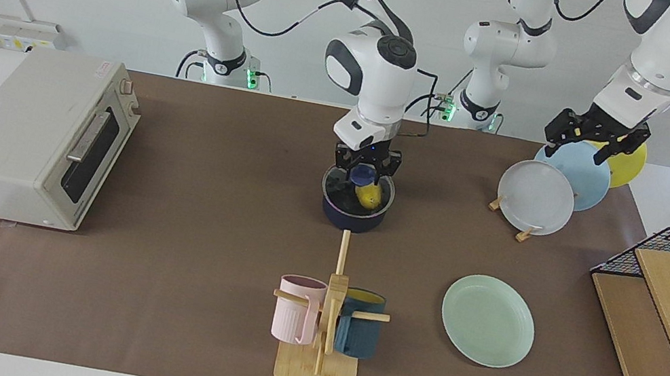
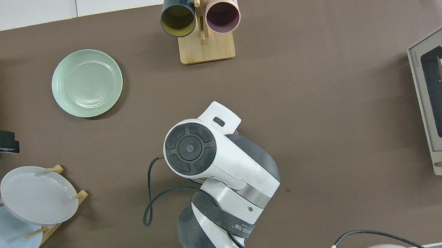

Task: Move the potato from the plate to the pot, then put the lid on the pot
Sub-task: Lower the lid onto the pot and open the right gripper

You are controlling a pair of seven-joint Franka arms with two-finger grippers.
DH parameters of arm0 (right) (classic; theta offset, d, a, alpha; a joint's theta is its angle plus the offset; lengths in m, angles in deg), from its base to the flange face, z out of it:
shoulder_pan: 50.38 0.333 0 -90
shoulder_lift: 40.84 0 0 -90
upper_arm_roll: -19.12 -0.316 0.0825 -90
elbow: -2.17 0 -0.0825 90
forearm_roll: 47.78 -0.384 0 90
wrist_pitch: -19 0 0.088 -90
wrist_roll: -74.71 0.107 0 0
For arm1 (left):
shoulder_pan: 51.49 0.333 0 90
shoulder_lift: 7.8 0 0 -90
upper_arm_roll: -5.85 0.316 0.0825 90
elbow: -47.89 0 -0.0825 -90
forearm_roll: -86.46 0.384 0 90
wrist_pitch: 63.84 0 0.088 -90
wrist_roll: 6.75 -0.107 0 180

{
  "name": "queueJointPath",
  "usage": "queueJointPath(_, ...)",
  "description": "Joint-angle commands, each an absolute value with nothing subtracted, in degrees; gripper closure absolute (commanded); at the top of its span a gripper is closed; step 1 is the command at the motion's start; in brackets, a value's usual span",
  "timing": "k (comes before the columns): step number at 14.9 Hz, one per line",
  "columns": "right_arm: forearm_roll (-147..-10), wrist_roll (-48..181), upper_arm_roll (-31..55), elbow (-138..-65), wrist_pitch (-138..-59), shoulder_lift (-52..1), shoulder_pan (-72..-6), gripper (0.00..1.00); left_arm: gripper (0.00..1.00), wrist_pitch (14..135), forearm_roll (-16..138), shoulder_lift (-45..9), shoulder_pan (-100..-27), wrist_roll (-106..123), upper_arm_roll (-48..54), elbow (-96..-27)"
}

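Your right claw (image 1: 364, 176) sits low over the pot (image 1: 355, 209), pinching the blue knob of the lid (image 1: 357, 186), and through the glass you can see the potato (image 1: 368, 195) already inside; the pale green plate (image 1: 488, 320) lies bare, toward the left arm's end of the worktop. The step in hand looks like seating the lid. Keep it level, centre its rim on the pot's rim, and let go only once it rests all the way round; from overhead your arm hides the pot, so judge contact from the facing view. Then lift straight up, so the knob is not dragged. Your left claw (image 1: 596, 134) waits spread and empty above the rack of upright plates (image 1: 537, 196).
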State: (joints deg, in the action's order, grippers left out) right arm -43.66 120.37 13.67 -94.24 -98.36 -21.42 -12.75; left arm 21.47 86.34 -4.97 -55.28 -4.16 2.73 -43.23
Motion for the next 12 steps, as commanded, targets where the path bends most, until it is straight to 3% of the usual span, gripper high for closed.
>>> queueJointPath(1, -44.53, 120.41, 13.4, -93.46, -97.11, -21.59, -13.72, 0.57, 0.0, 21.94, 86.28, -3.14, -54.65, -3.76, 2.16, -44.93)
queueJointPath(12, -44.63, 120.24, 13.49, -93.54, -97.63, -20.71, -12.85, 0.57, 0.0, 21.41, 86.28, 2.04, -53.95, -3.41, 2.34, -44.84)
